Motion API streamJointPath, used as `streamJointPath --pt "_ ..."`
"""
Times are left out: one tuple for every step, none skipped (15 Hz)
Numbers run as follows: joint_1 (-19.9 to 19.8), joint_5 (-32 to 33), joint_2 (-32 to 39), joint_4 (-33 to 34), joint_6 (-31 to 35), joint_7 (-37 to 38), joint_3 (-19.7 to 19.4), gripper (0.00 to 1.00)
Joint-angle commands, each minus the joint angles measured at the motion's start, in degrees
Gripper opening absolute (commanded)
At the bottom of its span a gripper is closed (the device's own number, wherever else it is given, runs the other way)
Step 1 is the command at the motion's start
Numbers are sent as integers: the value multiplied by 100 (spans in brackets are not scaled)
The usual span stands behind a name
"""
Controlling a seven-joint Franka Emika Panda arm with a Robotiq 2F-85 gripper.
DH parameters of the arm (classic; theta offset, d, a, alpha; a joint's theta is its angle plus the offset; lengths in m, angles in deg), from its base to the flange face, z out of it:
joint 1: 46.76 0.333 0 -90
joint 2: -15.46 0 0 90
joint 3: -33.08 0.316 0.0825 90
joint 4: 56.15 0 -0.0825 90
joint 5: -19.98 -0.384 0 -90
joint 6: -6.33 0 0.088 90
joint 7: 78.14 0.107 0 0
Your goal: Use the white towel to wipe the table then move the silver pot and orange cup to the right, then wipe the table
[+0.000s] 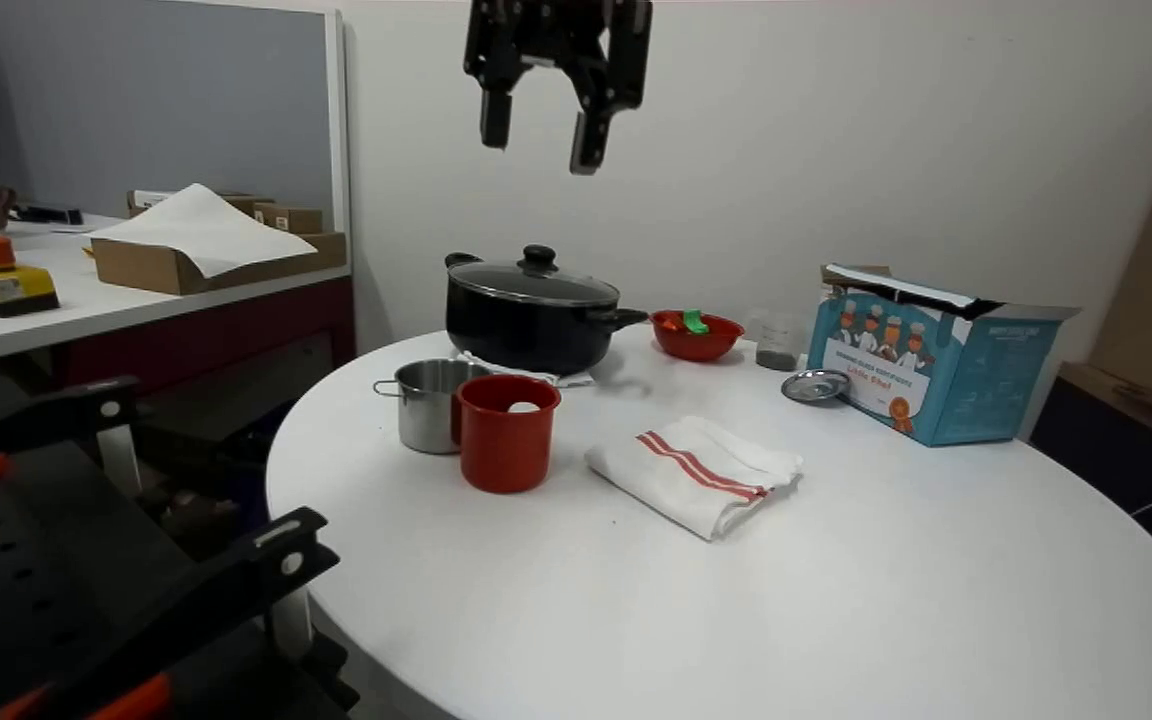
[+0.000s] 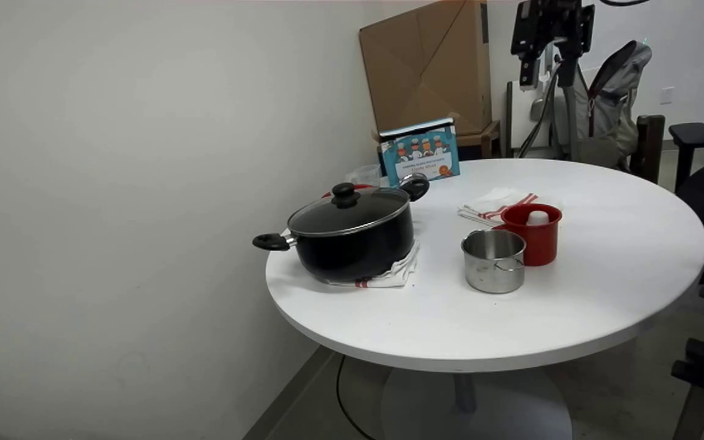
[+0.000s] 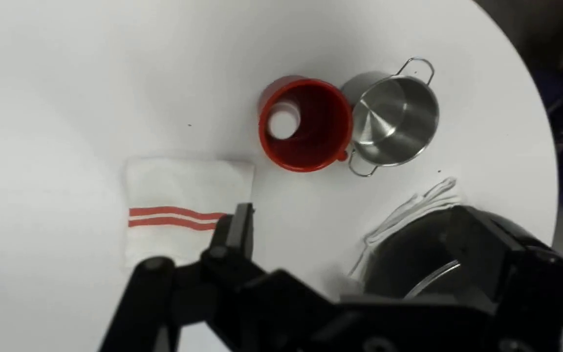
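Observation:
The white towel [image 1: 701, 470] with red stripes lies folded flat on the round white table [image 1: 836, 600]. The red-orange cup [image 1: 506, 440] stands upright left of it in that exterior view, with a small white object inside. The silver pot [image 1: 426, 415] stands upright close beside the cup; its inside looks empty in the wrist view [image 3: 384, 117]. My gripper [image 1: 543, 135] is open and empty, high above the table, touching nothing. In the wrist view my gripper [image 3: 355, 234] has one finger over the towel's edge and the other over the black pot.
A large black lidded pot [image 1: 536, 320] sits on another striped cloth [image 2: 398, 275] near the wall. A red bowl [image 1: 696, 340], a clear container [image 1: 778, 340], a small silver lid [image 1: 816, 386] and a blue box [image 1: 936, 370] stand along the back.

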Motion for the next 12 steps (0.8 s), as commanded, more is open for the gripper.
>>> streamJointPath --pt "-272 427 836 607 369 425 35 100" --pt "-328 535 1026 737 427 517 26 100" --pt "-381 651 1231 877 464 613 12 100" --pt "-441 798 1482 1029 503 717 -15 100" --pt "-481 913 1667 1157 504 797 -36 100" --pt "-530 1028 1881 1278 561 862 -77 100" --pt "-564 1099 2065 1400 587 905 -114 100" --pt "-604 1161 2273 1538 644 924 -162 100" --pt "-630 1202 2453 1668 702 940 -205 100" --pt "-665 1225 2644 1807 815 936 -248 100" --pt "-694 1209 2807 1934 928 924 -275 100" --pt "-722 1164 2972 2059 1057 903 -287 100"
